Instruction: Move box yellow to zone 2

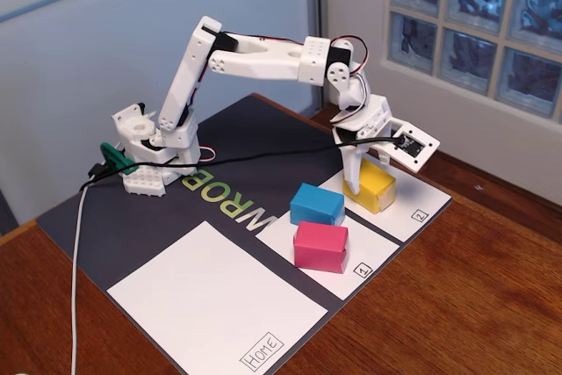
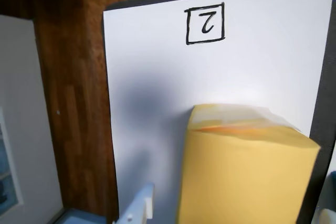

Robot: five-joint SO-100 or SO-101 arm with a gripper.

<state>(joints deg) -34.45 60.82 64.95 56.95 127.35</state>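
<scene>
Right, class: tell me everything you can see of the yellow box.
The yellow box is a small rectangular block wrapped in bright yellow paper, with a taped fold along its top edge in the wrist view. It sits flat on the white sheet marked 2, at the end far from the numeral. The tool reaches down at it; contact is unclear.

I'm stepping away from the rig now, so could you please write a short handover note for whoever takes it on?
Tool: down at the yellow box, fingers alongside it; whether it grips cannot be told.
Yellow box: on the zone 2 sheet, at the end away from the "2" mark.
Blue box and pink box: on the sheet marked "1".
Done: the yellow box is in zone 2.
Left: confirm release, lift the tool away.
</scene>
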